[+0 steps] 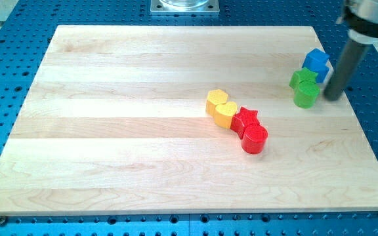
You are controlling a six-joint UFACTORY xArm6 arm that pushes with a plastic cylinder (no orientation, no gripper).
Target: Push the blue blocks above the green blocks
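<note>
A blue cube (316,60) sits near the board's right edge, toward the view's top. Right below it lie two green blocks: a lobed one (302,78) touching the cube, and a rounder one (306,95) below that. All three form a tight column. My tip (333,98) is down on the board just right of the lower green block, close to it or touching. The rod (344,65) rises to the upper right and passes the blue cube's right side, hiding what is behind it. I can make out two blue blocks clearly.
Near the board's middle, two yellow blocks (220,107) and a red star (245,118) with a red cylinder (254,139) form a diagonal chain. The wooden board (110,131) lies on a blue perforated table. A metal mount (184,6) is at the view's top.
</note>
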